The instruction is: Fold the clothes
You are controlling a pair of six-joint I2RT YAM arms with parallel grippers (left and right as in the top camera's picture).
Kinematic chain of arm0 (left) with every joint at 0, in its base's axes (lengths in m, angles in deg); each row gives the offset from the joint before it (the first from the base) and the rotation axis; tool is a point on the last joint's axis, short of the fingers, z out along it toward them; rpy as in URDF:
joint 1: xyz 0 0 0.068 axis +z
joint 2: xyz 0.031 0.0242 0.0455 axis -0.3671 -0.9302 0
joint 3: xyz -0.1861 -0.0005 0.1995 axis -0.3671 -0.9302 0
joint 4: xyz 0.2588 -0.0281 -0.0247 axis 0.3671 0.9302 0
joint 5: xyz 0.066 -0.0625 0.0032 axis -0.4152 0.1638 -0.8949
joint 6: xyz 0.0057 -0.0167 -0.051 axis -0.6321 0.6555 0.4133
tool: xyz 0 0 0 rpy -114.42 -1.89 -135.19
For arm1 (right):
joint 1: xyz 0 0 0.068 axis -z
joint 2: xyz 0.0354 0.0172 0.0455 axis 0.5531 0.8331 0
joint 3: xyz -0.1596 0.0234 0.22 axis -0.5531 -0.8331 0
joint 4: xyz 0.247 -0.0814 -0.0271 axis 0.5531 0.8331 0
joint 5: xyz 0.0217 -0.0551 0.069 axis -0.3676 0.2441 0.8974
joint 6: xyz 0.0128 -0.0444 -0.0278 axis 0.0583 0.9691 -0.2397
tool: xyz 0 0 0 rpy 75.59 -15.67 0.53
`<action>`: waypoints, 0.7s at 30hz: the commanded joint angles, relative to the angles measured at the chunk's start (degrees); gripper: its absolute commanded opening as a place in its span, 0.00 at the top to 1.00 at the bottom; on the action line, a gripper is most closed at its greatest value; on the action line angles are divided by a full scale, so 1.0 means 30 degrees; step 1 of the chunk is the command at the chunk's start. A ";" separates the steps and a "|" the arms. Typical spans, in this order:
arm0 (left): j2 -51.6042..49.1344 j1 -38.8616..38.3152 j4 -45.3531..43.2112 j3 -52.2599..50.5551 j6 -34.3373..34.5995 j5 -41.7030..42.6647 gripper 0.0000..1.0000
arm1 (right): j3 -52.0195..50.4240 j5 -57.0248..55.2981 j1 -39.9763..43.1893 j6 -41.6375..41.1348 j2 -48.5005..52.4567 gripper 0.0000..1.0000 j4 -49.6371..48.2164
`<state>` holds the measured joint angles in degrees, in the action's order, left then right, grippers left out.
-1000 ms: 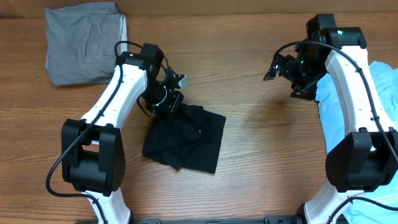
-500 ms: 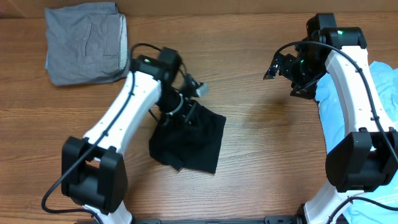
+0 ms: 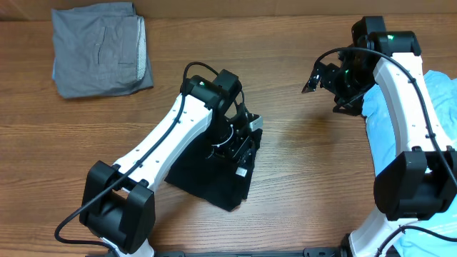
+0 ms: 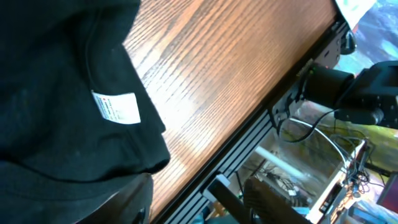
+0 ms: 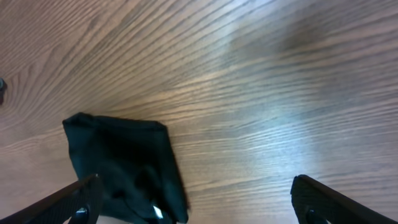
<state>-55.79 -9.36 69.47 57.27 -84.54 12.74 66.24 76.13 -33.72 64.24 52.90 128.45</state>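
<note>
The black T-shirt (image 3: 208, 182) lies folded into a rough square in the middle of the table. My left gripper (image 3: 243, 146) hangs over its right edge. In the left wrist view the black T-shirt (image 4: 56, 93) shows its white neck label (image 4: 116, 107). There my left gripper (image 4: 199, 205) has its jaws apart, with cloth well below the left finger (image 4: 134, 202) and nothing between them. My right gripper (image 3: 325, 91) is raised at the right, wide open and empty. From the right wrist view the black T-shirt (image 5: 124, 165) lies far below the right gripper (image 5: 199, 202).
A folded grey garment (image 3: 100, 50) lies at the back left corner. A light-blue T-shirt (image 3: 443, 100) is heaped along the right edge behind my right arm. The table's front rail (image 4: 239, 165) and cables beyond it show in the left wrist view.
My left arm swept right and forward, dragging the black T-shirt's edge across itself. Its jaws, shut before, now stand apart. The right arm has not moved.
</note>
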 commanded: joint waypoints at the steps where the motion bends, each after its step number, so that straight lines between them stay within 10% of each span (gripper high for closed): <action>1: 0.0525 0.0699 0.0291 0.1049 0.0051 -0.0692 0.51 | 0.0379 0.0488 -0.0036 0.0087 -0.0204 0.00 0.0044; 21: 0.1297 0.8998 0.0561 0.1851 0.4197 -0.6280 0.34 | -0.1719 0.0831 -0.4962 0.1501 -0.0204 0.00 0.1639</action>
<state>-52.49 17.15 71.55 65.60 -73.15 -4.15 63.73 79.78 -45.64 68.15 52.90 133.76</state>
